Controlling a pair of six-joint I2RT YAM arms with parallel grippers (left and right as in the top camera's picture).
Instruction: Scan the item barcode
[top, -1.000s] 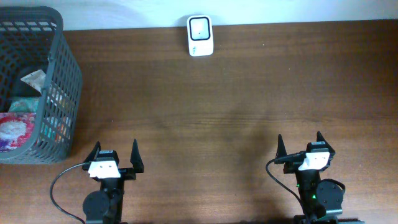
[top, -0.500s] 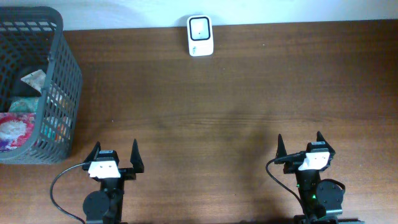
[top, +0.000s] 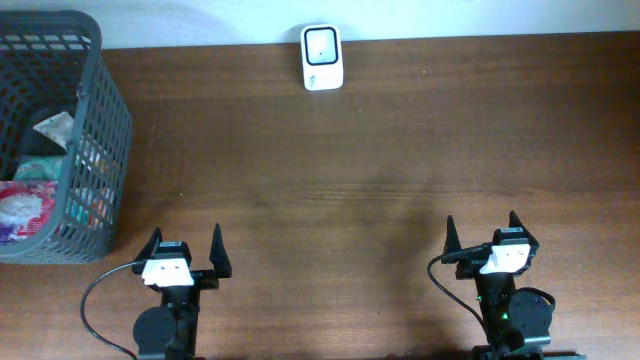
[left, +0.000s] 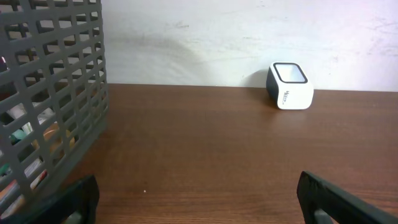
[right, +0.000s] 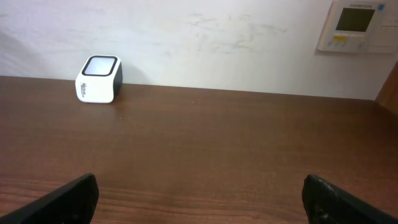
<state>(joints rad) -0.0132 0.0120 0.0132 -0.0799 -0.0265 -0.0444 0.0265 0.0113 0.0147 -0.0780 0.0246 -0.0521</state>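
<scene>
Nothing has shifted over the past second: both arms sit parked where they were, and nothing on the table has moved.

You are looking at a dark brown wooden table (top: 350, 170) that runs up to a plain white wall (right: 205, 37), scuffed in places.

Counted from largest down, there is one grey mesh basket (top: 100, 120), ahead of the left gripper (top: 186, 232) and off to its left. Two arms stand side by side at the near edge. The left gripper's jaws are spread wide with nothing between them, and the right gripper (top: 481, 220) is spread just as wide and is also empty.

One white scanner (top: 322, 57) with a dark side stands far ahead of both grippers at the foot of the wall, to the right of the left gripper and to the left of the right one. One beige wall panel (right: 356, 25) with a small display hangs above and to the right of the right gripper.

The packets (top: 25, 195) to be scanned lie inside the basket. There are several, but the mesh hides too much to count them.
</scene>
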